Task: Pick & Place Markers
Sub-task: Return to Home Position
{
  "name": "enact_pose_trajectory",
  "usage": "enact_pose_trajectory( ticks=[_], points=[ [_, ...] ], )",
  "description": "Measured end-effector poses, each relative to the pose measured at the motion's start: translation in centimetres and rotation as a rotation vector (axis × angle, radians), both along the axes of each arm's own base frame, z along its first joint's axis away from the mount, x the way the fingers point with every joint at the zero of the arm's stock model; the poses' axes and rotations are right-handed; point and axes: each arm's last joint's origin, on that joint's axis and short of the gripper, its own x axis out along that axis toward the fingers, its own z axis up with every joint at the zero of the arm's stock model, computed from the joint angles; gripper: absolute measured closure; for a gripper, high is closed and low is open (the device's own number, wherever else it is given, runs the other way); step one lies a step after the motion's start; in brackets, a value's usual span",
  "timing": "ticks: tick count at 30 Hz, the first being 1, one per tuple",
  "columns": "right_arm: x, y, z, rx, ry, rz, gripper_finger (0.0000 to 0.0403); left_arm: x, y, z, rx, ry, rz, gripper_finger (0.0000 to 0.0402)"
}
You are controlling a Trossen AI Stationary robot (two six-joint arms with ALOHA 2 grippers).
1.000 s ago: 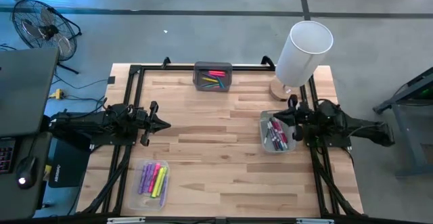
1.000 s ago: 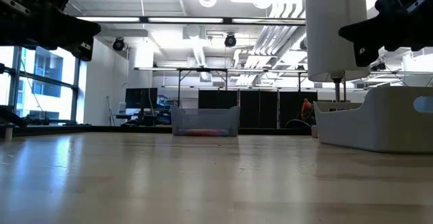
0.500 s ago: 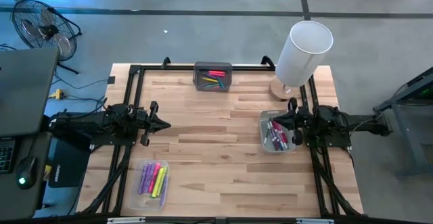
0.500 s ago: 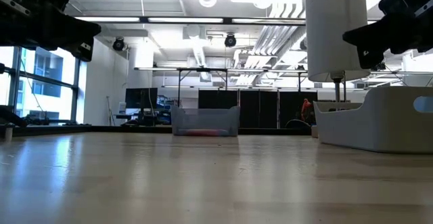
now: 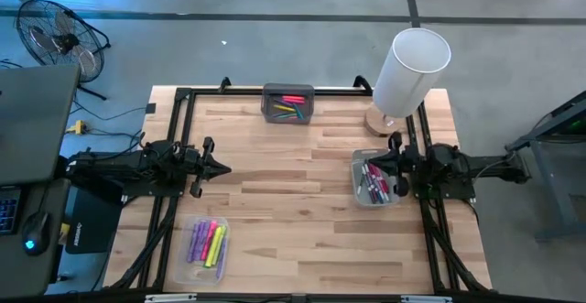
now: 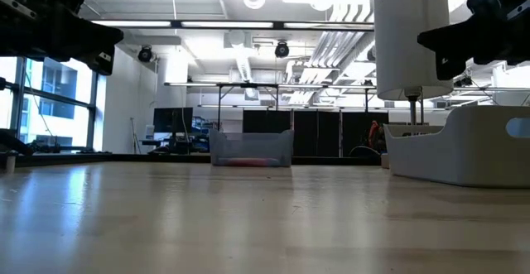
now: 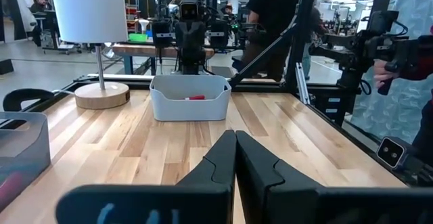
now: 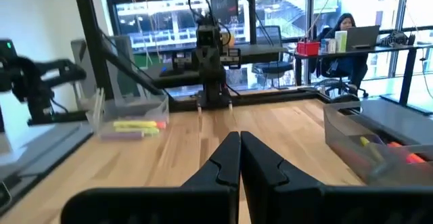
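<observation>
Light wooden surface point(image 5: 302, 202), slatted, framed by black rails, in an open workshop with a grey floor; floor fan point(image 5: 55, 30) beyond one corner.

Item 1. Lamp point(image 5: 407, 72), white shade, round wooden base, at the far corner on the right arm's side. Taken as reference for all entries below.

Item 2. White bin point(image 5: 358, 186), just in front of the lamp. It held markers point(image 5: 375, 182), pink, red and pale-barrelled, lying loosely together.

Item 3. Grey bin point(image 5: 288, 91), at the same far edge as the lamp, well along towards the left arm. It held more pens in pink, yellow and orange-red.

Item 4. Clear tray point(image 5: 187, 248), at the corner diagonally opposite the lamp. It held purple, yellow and pink pens laid side by side.

Item 5. Right end effector point(image 8: 239, 136), raised above the white bin in front of the lamp, fingers pressed together, nothing between them.

Item 6. Left end effector point(image 7: 235, 137), well apart from the lamp across the surface, raised, fingers likewise pressed together and carrying nothing.
</observation>
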Motion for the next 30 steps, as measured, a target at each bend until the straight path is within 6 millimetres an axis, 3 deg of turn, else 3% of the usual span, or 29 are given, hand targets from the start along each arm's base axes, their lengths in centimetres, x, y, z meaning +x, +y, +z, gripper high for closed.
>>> enact_pose_trajectory(
  ticks=[11,30],
  points=[
    [0.1,0.09,-0.56,-0.12,0.063,0.022,0.0403,0.0,0.0,0.0,0.0,0.0,0.0,0.04],
    [0.11,0.05,-0.59,-0.122,0.067,0.008,0.0402,0.0,0.0,-0.01,0.0,0.001,0.0,0.04]
  ],
)
